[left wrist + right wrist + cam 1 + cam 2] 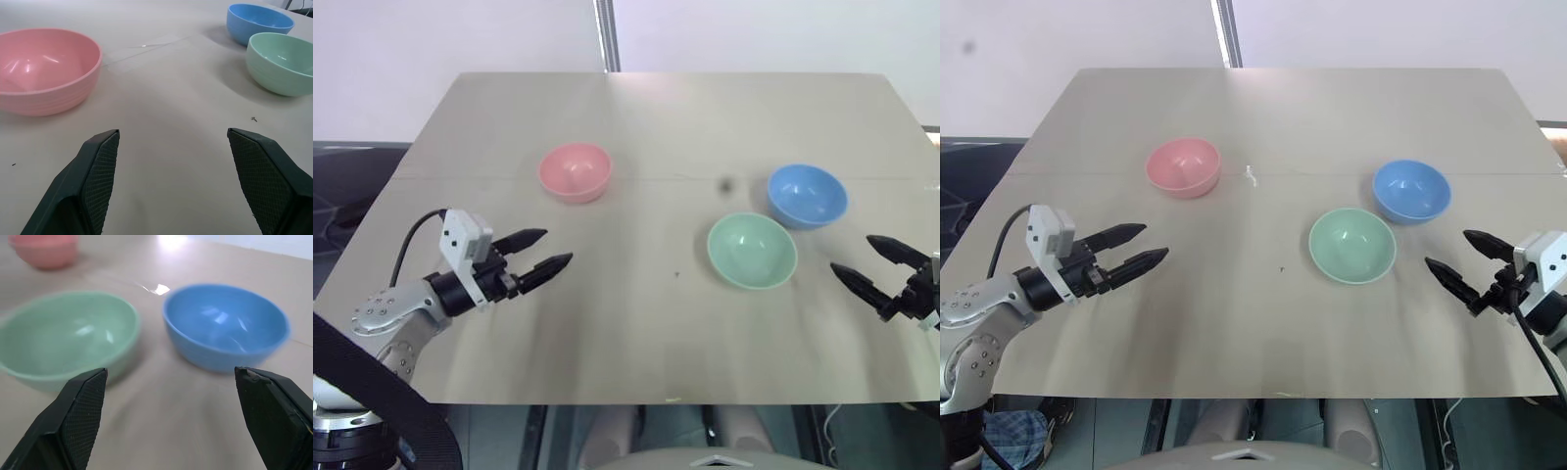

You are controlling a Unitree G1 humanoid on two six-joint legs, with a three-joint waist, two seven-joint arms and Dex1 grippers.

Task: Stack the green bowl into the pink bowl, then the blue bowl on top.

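1. Nearest, both tools hang empty above the surface (636,323) with fingers spread wide — the left tool (540,252) on the left, the right tool (871,266) just right of the green bowl (752,251).
2. The green bowl sits upright, right next to the blue bowl. Best approach: the right tool pinches its near rim, then lifts straight up.
3. Farther back, the blue bowl (808,195) stands close behind it — avoid nudging it.
4. The pink bowl (575,171) waits far left; lower the green bowl in centred.

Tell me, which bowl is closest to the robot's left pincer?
The pink bowl. It sits alone on the left pincer's side, while the green bowl and blue bowl sit together across the table.
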